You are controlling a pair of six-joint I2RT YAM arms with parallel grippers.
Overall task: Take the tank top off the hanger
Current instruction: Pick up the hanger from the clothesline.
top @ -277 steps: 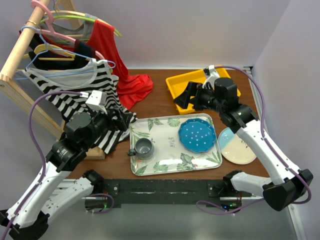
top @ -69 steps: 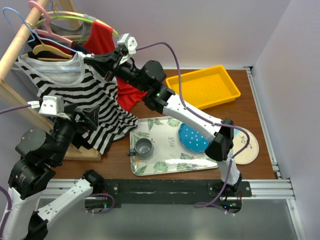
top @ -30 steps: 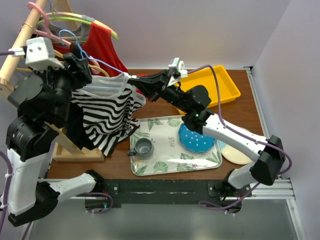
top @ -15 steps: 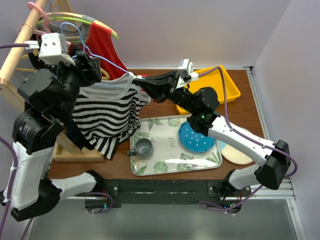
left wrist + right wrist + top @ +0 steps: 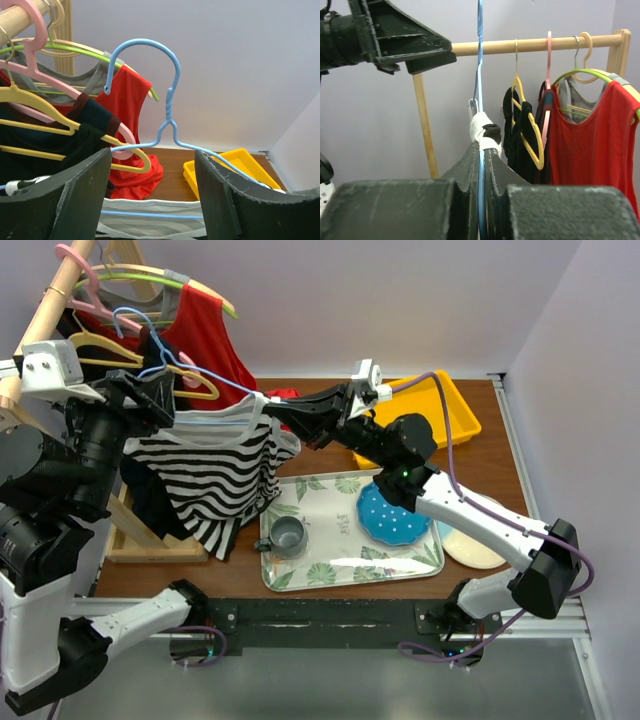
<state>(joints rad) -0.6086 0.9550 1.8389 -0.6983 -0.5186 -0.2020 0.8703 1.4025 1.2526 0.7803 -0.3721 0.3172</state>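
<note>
At the far left the wooden rail point(image 5: 45, 315) slants up out of the top view, its upper end cut off. The bulk of the left arm point(image 5: 60, 470) covers most of the rack point(image 5: 150, 548) below it. The left fingers point(image 5: 82, 200) are spread wide. In their own camera the blue hanger point(image 5: 170, 105) stands upright in the gap, its hook free of the rail. Its two sloping wires pass behind the fingers, so whether either finger touches the wire cannot be told. Behind it a pink hanger point(image 5: 549, 65), a yellow hanger point(image 5: 531, 132) and a green hanger point(image 5: 150, 275) hang on the rail. With them are a red top point(image 5: 205, 335) and dark clothes point(image 5: 511, 131) that are hard to tell apart.

The striped tank top point(image 5: 215, 470) hangs from the blue hanger over the left side of the surface point(image 5: 500, 455). Its left edge is lost behind the left arm. At its right shoulder the right fingers point(image 5: 470, 170) are pressed together, pinching the hanger wire where a white strap point(image 5: 481, 127) bunches around it. Their blurred backs fill the bottom quarter of that camera.

Further right lies a leaf-print tray point(image 5: 340, 550) holding a grey cup point(image 5: 288, 535) and a blue plate point(image 5: 385, 520). The plate's upper edge is under the right arm point(image 5: 470, 515). The yellow bin point(image 5: 460, 410) is partly hidden by that arm, and a pale plate point(image 5: 468, 552) shows only in slivers beside it.
</note>
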